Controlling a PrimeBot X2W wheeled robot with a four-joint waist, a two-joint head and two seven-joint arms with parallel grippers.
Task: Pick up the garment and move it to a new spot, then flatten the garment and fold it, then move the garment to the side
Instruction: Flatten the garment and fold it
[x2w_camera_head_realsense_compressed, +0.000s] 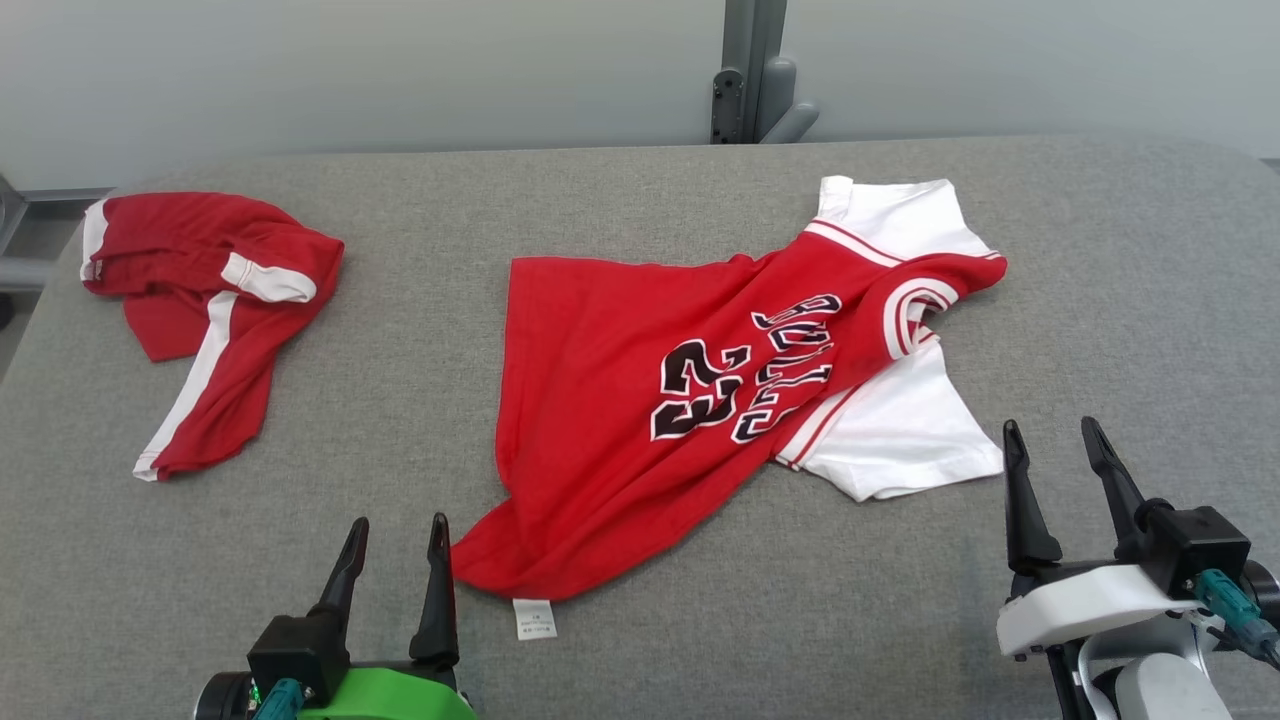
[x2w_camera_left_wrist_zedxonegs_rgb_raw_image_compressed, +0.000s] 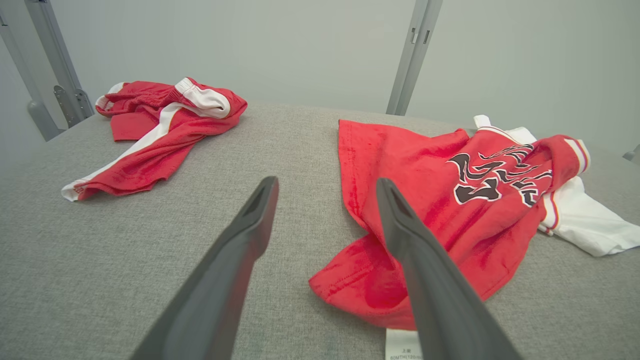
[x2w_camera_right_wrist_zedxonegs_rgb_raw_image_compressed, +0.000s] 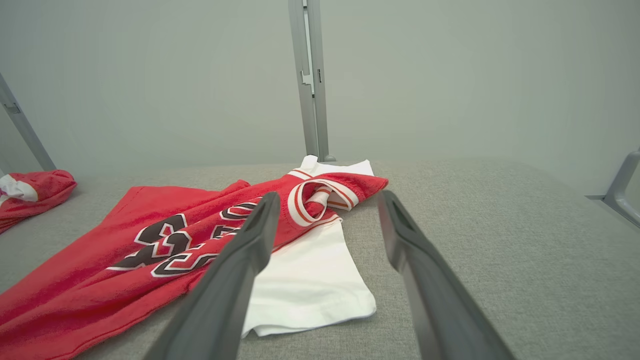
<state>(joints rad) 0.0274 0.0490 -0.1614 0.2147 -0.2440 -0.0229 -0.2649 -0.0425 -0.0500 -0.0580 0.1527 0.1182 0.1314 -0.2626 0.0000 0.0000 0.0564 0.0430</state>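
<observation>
Left fingers (x2w_camera_head_realsense_compressed: 437, 590) spread wide, nothing held. Right fingers (x2w_camera_head_realsense_compressed: 1020, 500) also wide, nothing held. Both sets point toward the far edge, low over the near side of the tabletop (x2w_camera_head_realsense_compressed: 800, 640).

Jersey (x2w_camera_head_realsense_compressed: 600, 400): red body, white sleeves, black "23" and lettering outlined in white, red-and-white striped collar. It lies mid-tabletop on a diagonal, with the hem at the near left and the collar at the far right. Not flat: the body is skewed and wrinkled, and the near-left hem corner is bunched. One white sleeve sticks out far right, the other near right. White care label (x2w_camera_head_realsense_compressed: 534, 618) pokes out at the near hem.

Left wrist view: the inner finger overlaps the bunched hem corner of the jersey (x2w_camera_left_wrist_zedxonegs_rgb_raw_image_compressed: 410, 165); can't tell whether it touches. In the head view that corner sits just beside the left fingers. The near white sleeve lies just left of the right fingers, with a gap between them.

Right wrist view: the jersey (x2w_camera_right_wrist_zedxonegs_rgb_raw_image_compressed: 75, 280) runs left from the fingers (x2w_camera_right_wrist_zedxonegs_rgb_raw_image_compressed: 235, 280), collar between the tips and farther out.

Red shorts (x2w_camera_head_realsense_compressed: 220, 300) with white side stripe, crumpled at far left, well apart from the jersey. Grey post (x2w_camera_head_realsense_compressed: 750, 70) behind the far edge. Nothing lies between either set of fingers and the jersey.
</observation>
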